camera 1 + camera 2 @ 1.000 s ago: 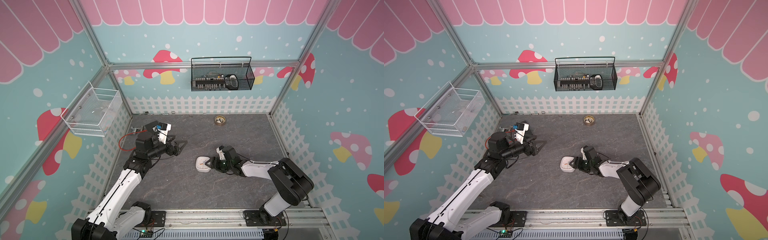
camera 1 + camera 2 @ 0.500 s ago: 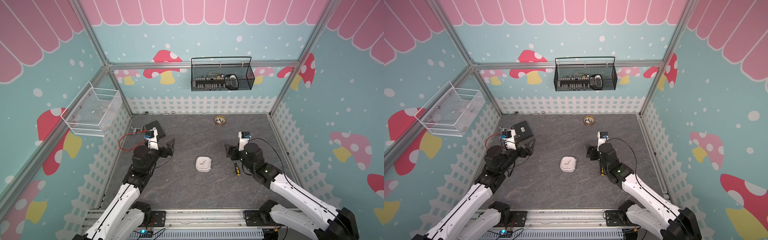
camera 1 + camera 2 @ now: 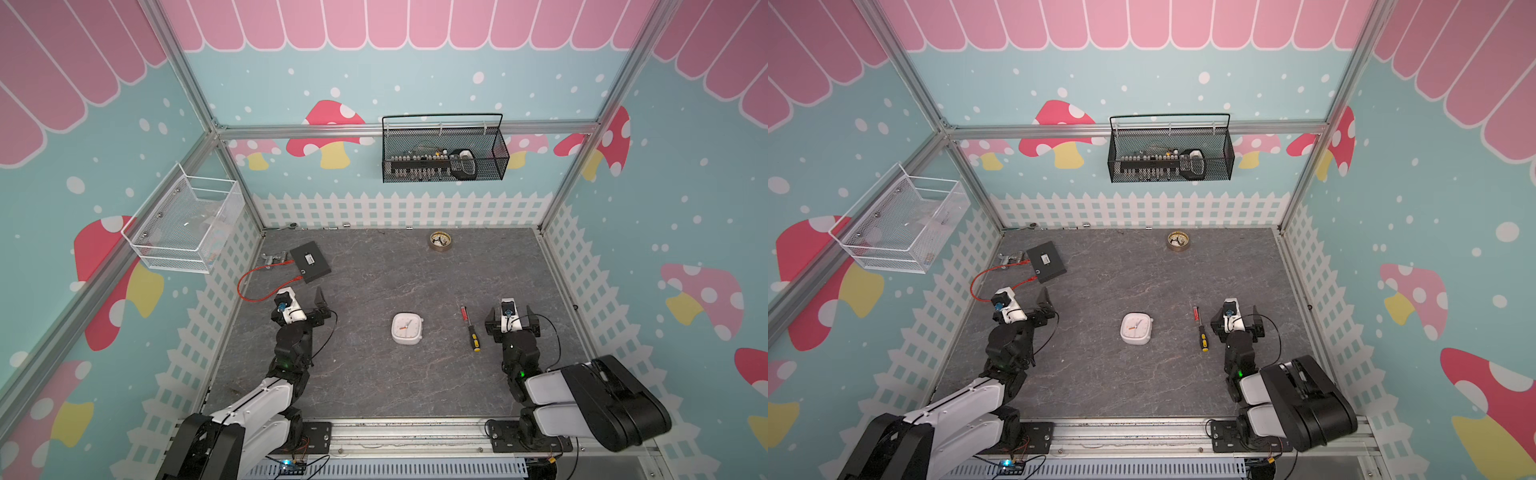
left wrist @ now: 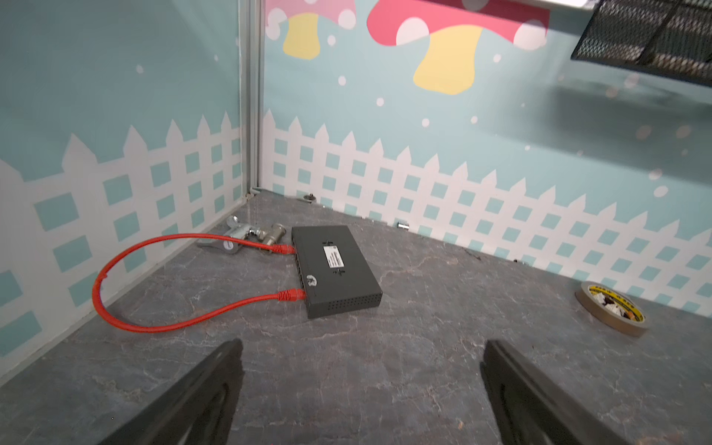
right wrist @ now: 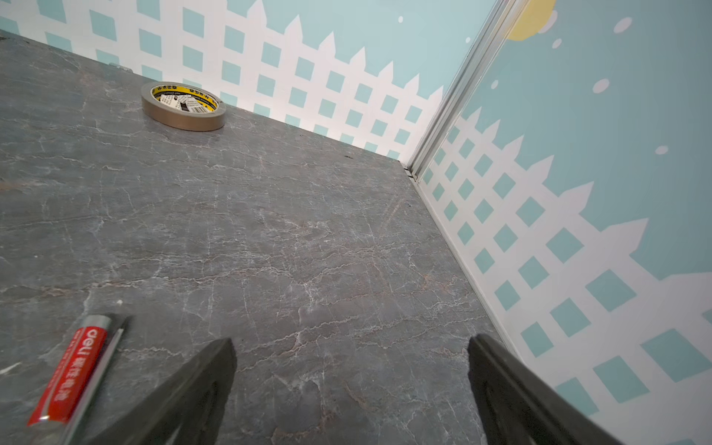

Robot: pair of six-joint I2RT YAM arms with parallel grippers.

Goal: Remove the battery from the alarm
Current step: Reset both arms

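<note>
Alarm clock lies dial-up on the desk between your arms; your left fingers and right fingers gape wide, gripping nothing, both clear of it.

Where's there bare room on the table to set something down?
Free: between clock and tape roll, and between clock and front rail. Crowded: the far left corner holding the black box and red cable.

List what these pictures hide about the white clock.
- Battery compartment: unseen; the white rounded-square plastic clock lies dial up in both top views, hiding its back.
- Black wire basket contents: too small, top views.
- Black and yellow screwdriver: cut off by right wrist view's edge.
</note>
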